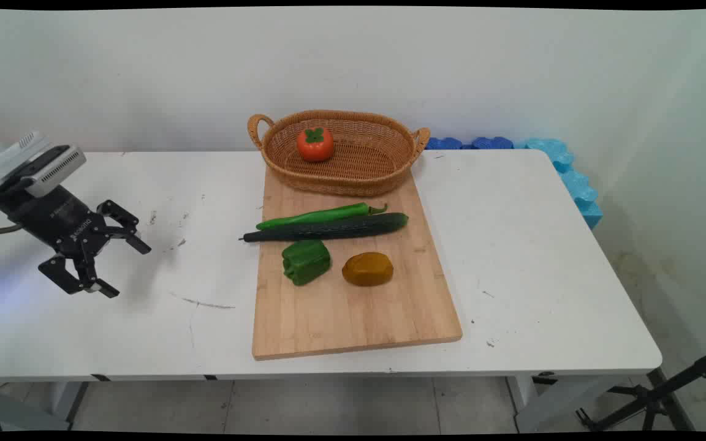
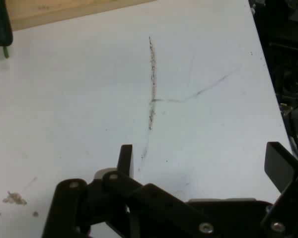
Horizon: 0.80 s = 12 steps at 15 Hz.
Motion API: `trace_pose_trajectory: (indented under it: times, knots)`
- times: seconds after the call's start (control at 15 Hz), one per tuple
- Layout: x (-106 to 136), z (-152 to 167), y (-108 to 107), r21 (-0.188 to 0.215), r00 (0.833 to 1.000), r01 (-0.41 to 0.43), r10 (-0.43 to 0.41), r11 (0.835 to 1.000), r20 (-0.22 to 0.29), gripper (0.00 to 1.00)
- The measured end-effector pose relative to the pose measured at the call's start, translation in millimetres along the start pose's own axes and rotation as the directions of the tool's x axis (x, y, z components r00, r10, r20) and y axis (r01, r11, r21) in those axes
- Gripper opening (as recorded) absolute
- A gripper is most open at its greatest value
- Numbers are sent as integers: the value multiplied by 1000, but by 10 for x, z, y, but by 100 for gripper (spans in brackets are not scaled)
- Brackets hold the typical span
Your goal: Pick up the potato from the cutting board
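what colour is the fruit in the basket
Orange-red with a green leafy top, inside the wicker basket; main view shows it best.

the hand (image 1: 125, 269) hangs low at the left, tilted downward, fingers (image 2: 125, 158) spread wide, holding nothing.

Black claw (image 1: 121, 269) over a white surface (image 1: 543, 257) scuffed with grey marks; pale wooden board (image 1: 353, 318); tan woven basket (image 1: 359, 165) holding an orange-red persimmon (image 1: 315, 144); green chilli (image 1: 316, 215); dark green cucumber (image 1: 328, 227); green pepper (image 1: 306, 261); ochre potato (image 1: 368, 269); blue foam (image 1: 573, 177).
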Motion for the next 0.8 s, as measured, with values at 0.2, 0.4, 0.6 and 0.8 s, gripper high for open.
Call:
trace_pose_trajectory:
  times: [0.2, 0.4, 0.6, 0.8]
  knots:
    - [30, 11, -16, 4, 1000, -8, 8, 1000, -2, 100]
    - [73, 23, -24, 10, 1000, -11, 11, 1000, 0, 100]
    - [176, 52, -26, 22, 1000, -12, 12, 1000, -1, 100]
    - [387, 130, -27, 41, 1000, -5, 6, 999, -8, 100]
